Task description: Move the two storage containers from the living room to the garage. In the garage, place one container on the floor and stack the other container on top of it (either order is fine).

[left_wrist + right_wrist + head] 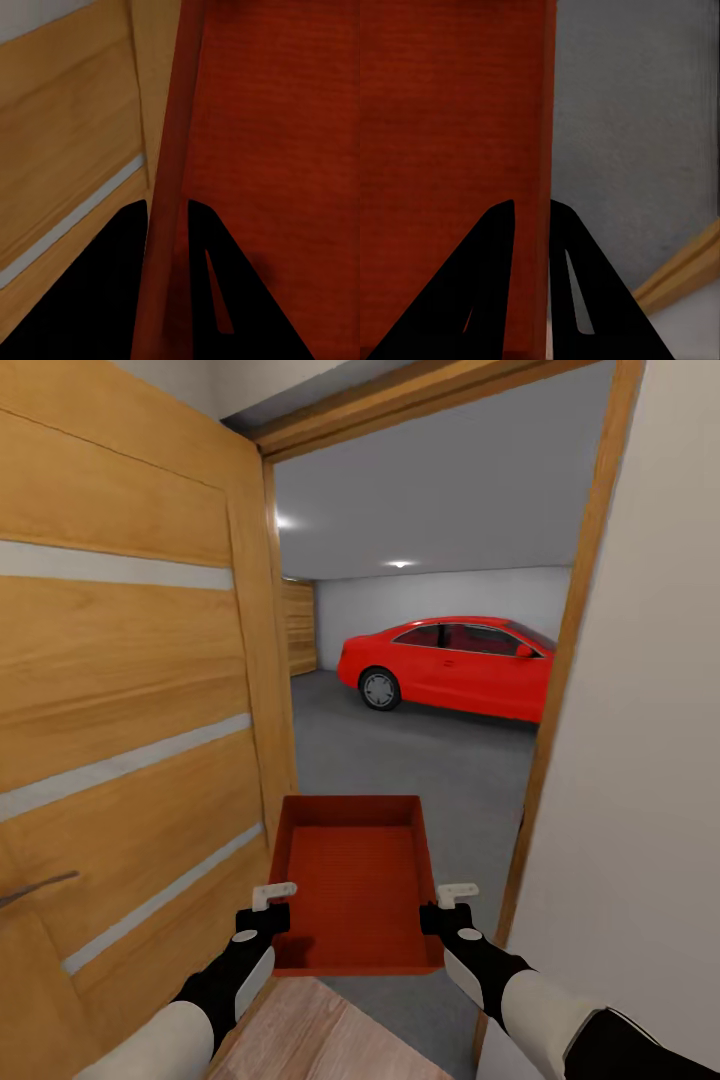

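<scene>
One orange-red storage container (355, 880) hangs level in front of me in the doorway, held by both arms. My left gripper (268, 905) is shut on its left wall (169, 202), one finger on each side. My right gripper (450, 905) is shut on its right wall (542, 210) the same way. Beyond the doorway lies the garage with its dark grey floor (420, 760) and white walls.
An open wooden door (120, 710) stands close on my left, its handle (35, 890) low down. The wood door frame (570, 640) and a pale wall (650, 710) close in on the right. A red car (450, 665) is parked deep in the garage. Wood-plank flooring (320, 1040) lies underfoot.
</scene>
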You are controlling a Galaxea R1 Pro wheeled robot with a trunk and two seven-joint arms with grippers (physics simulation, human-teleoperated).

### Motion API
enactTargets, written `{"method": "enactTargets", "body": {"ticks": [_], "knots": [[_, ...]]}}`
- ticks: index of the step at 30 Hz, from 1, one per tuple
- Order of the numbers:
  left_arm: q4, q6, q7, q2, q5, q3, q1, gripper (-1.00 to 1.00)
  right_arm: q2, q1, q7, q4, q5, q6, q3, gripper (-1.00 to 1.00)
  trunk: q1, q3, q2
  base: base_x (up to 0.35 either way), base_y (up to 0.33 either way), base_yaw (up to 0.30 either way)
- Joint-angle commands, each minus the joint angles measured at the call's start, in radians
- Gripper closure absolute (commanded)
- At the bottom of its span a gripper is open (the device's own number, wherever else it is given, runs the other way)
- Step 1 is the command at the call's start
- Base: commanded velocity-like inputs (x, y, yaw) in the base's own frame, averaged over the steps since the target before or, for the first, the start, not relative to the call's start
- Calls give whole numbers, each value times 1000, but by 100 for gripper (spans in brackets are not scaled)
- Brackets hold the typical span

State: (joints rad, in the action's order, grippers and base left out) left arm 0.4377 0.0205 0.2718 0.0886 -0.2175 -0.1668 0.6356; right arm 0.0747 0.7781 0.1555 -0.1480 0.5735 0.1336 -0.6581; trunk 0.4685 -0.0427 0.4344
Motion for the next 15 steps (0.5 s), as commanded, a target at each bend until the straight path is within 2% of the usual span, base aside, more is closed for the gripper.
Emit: {"method": "enactTargets", "body": {"ticks": [1, 15], "knots": [[4, -10, 33, 0, 12, -3, -1, 100, 16, 1, 12, 5, 24, 8, 56, 100, 1, 0, 1, 237, 240, -243], [4, -10, 33, 0, 12, -3, -1, 100, 16, 1, 12, 5, 23, 8, 55, 100, 1, 0, 1, 237, 240, -243]]}}
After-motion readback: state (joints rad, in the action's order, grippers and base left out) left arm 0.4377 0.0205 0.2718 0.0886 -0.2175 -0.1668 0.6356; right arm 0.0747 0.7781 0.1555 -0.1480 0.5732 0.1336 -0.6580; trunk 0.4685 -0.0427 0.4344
